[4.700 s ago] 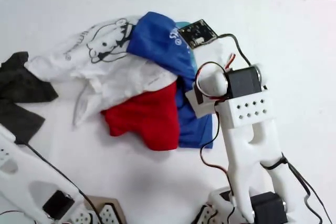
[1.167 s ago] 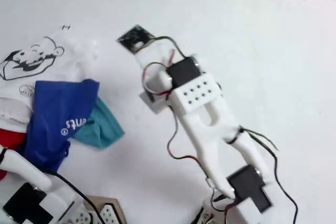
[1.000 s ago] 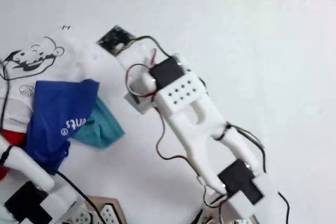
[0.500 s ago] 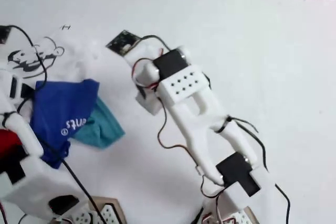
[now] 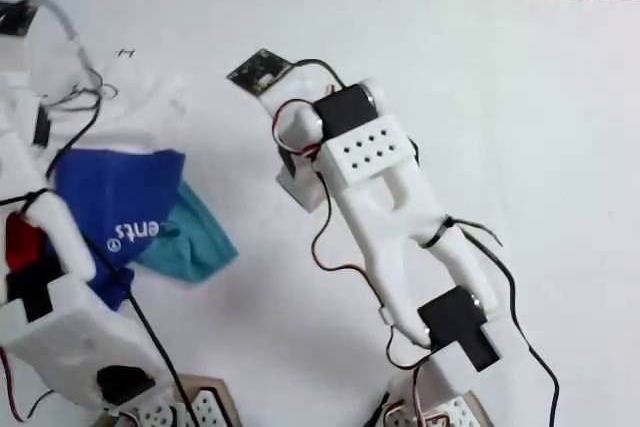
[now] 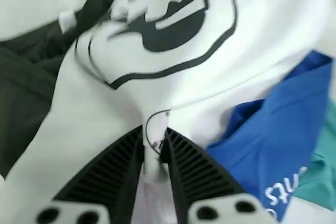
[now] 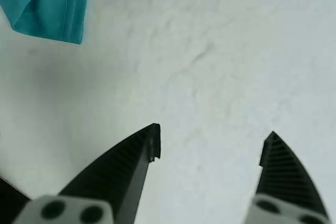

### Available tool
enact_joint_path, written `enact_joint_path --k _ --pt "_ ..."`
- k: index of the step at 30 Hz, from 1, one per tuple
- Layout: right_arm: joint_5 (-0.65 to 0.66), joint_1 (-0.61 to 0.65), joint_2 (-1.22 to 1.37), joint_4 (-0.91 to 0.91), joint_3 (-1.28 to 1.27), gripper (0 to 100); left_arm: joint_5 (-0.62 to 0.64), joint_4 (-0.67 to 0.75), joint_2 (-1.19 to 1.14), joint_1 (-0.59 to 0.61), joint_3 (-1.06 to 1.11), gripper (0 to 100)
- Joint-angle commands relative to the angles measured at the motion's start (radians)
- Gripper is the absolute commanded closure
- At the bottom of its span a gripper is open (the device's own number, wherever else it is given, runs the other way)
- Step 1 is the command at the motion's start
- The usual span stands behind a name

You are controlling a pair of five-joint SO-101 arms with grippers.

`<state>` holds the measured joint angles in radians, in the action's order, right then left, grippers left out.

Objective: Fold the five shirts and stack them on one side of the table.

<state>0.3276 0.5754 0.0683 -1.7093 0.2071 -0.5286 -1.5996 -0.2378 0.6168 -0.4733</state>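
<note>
1. High view: the shirts lie crumpled in a loose heap by the left edge of the table [image 5: 520,67]
   - The white shirt [image 5: 140,112] lies nearest the far edge
   - The blue shirt [image 5: 110,202] overlaps it on the near side
   - The teal shirt [image 5: 195,247] pokes out from under the blue shirt toward the table's middle
   - A bit of the red shirt [image 5: 22,239] shows right at the left edge, beside the left arm [image 5: 60,317]
   - The left arm runs from the near-left corner along the left edge, over the heap
   - The right arm [image 5: 370,162] stretches from the near edge to the middle of the table, over bare surface and apart from the teal shirt
2. Left wrist view: the left gripper [image 6: 155,140] has its jaws drawn narrow, pinching a raised fold of the white shirt [image 6: 173,77], which carries a black cartoon drawing
   - The black shirt [image 6: 26,87] lies against one side of the white shirt, partly under it
   - The blue shirt [image 6: 268,145] lies against the other side, with the teal shirt [image 6: 320,179] just past it
3. Right wrist view: the right gripper [image 7: 210,140] has its jaws spread wide and holds nothing, above the bare table [image 7: 210,51]
   - A corner of the teal shirt [image 7: 47,3] lies flat on the table, well apart from the fingertips
</note>
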Motion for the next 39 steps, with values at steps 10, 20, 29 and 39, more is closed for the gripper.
enact_joint_path --k 10,20,29,39 --pt "-0.054 -0.308 -0.005 -0.010 0.044 69.3 0.158 -0.176 0.118 -0.577 -0.539 97" --pt "-0.051 -0.707 -0.005 -0.010 0.040 69.3 0.153 0.043 0.115 -1.005 -0.556 97" --pt "-0.037 -0.788 -0.005 -0.045 0.038 69.3 0.160 0.098 0.117 -1.045 -0.188 78" --pt "-0.009 -0.742 -0.005 -0.045 0.041 69.3 0.124 0.066 0.126 -0.942 0.163 78"
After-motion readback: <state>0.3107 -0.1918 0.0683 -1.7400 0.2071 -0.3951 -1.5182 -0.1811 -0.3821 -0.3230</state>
